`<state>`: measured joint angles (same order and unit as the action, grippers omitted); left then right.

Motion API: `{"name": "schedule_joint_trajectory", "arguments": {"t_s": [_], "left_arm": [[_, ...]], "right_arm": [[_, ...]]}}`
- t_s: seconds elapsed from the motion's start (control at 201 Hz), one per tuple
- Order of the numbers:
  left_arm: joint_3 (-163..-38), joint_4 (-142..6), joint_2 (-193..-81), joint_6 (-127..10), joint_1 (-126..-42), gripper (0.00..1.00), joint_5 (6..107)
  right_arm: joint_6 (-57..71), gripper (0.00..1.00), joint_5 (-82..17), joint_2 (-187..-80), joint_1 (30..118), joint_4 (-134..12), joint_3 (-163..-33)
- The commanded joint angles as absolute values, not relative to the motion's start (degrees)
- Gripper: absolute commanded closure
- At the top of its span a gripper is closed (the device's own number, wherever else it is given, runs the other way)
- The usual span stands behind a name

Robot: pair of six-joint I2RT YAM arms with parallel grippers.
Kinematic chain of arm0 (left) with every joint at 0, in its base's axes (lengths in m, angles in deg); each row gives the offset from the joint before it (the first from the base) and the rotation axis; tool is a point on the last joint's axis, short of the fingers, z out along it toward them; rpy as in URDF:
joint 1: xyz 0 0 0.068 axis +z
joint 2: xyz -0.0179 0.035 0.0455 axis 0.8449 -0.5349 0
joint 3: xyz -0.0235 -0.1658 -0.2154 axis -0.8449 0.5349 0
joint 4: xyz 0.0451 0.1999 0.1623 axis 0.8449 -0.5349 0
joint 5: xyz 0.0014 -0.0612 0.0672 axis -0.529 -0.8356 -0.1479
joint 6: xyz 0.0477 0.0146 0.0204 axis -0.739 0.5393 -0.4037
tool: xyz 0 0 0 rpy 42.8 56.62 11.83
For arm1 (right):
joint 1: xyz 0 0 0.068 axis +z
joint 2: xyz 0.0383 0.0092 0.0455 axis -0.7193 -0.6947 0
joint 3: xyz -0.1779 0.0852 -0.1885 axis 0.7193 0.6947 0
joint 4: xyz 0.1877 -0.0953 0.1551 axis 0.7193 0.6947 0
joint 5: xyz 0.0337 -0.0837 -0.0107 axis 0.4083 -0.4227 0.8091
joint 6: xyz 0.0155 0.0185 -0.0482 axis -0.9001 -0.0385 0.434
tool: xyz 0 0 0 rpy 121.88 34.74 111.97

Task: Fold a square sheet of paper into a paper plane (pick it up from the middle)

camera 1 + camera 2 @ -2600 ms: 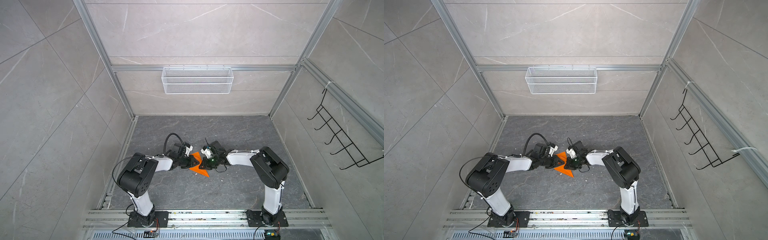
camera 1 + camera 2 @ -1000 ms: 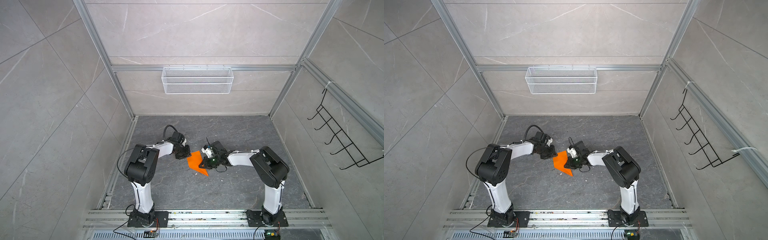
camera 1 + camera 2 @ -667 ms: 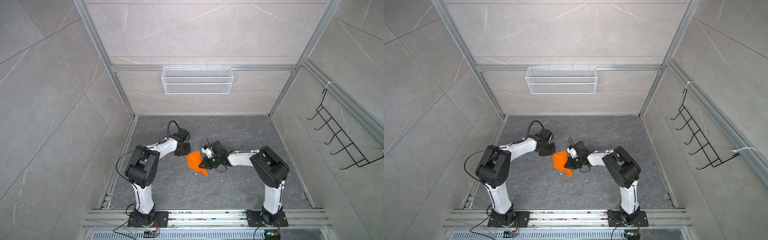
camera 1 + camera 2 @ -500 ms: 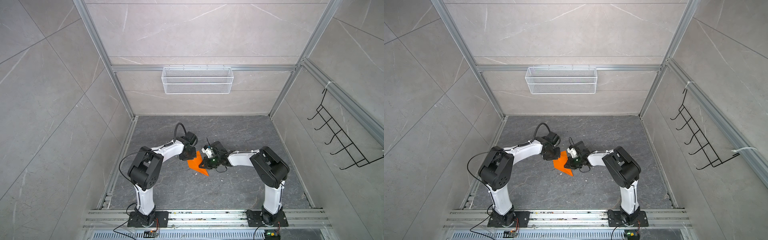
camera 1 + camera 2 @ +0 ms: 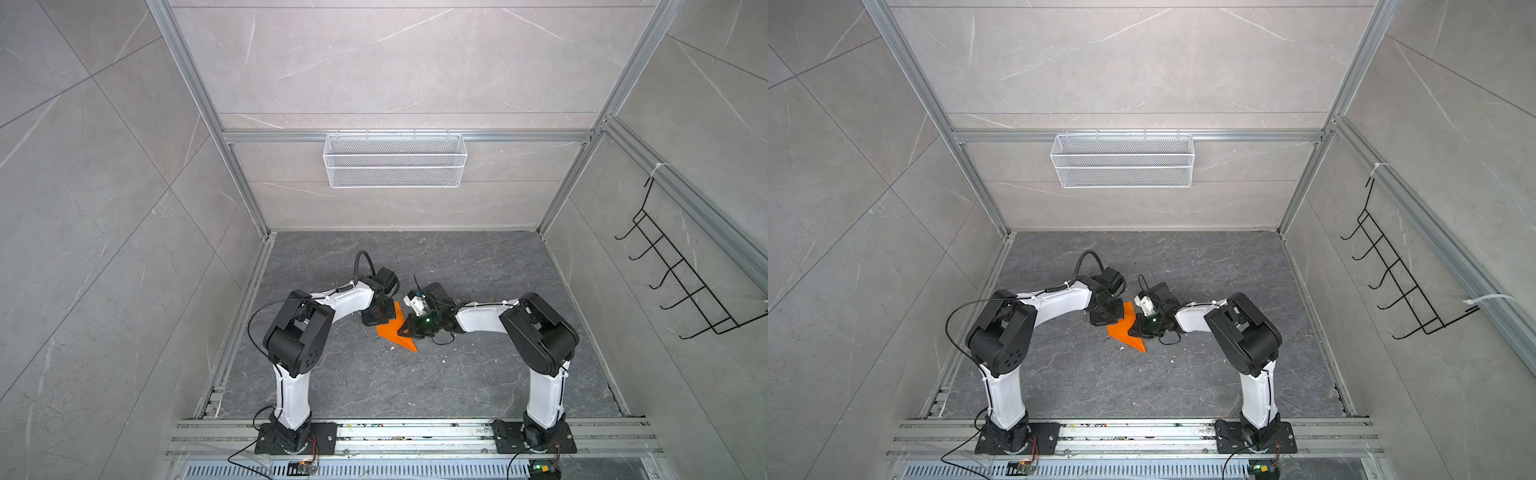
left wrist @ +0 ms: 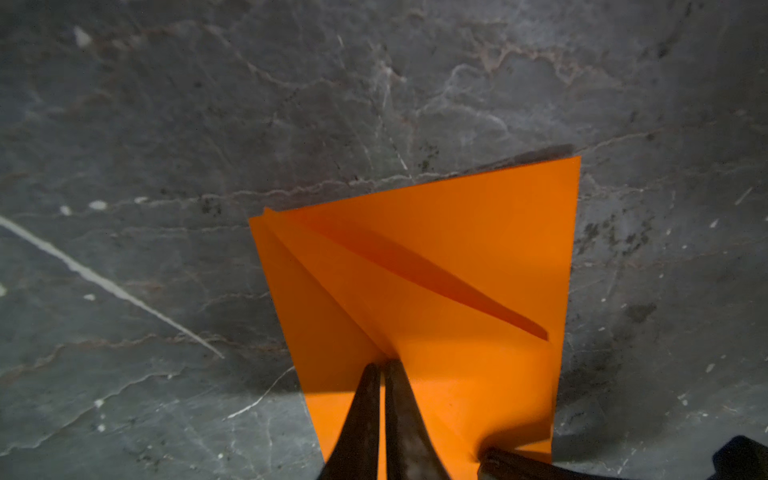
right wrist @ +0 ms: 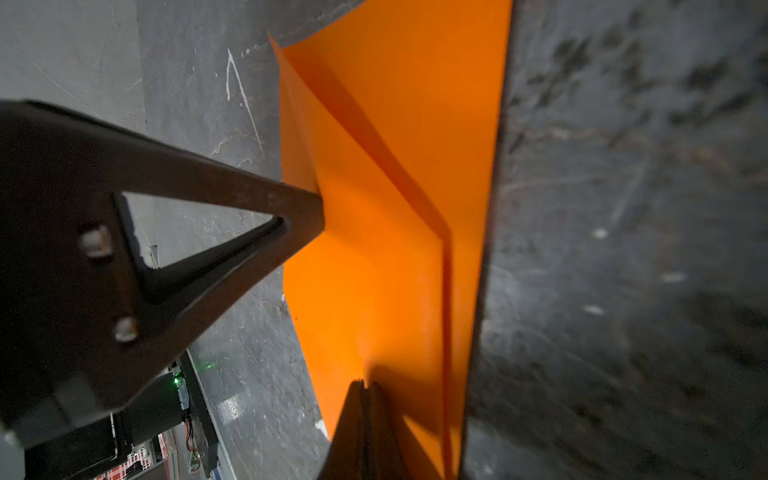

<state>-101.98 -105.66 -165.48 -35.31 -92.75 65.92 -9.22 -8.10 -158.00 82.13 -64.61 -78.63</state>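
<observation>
Two clenched claws, left gripper and right gripper, tips on orange paper (creased).

Both arms pair white shells with bulky black joint housings. The left arm trails a thin black cable by its elbow and a thicker black hose over its wrist. The right arm has a white wrist block and a green light. The base plates are black. The left pincer has dark tapering fingers; one is an open triangular frame with two silver screws. The right pincer is equally dark.
</observation>
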Motion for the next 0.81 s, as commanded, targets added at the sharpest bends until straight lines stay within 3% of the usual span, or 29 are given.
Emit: {"name": "schedule_joint_trajectory", "arguments": {"t_s": [0.0, 0.801], "left_arm": [[-104.95, -107.59, -166.62, -35.64, -92.56, 0.90, 67.36], [-107.82, -110.88, -172.07, -37.38, -86.81, 0.94, 74.03]], "right_arm": [[-9.55, 0.95, -15.76, -162.40, 81.61, -56.04, -75.28], [-9.55, 0.95, -15.83, -162.98, 81.72, -56.21, -74.95]]}}
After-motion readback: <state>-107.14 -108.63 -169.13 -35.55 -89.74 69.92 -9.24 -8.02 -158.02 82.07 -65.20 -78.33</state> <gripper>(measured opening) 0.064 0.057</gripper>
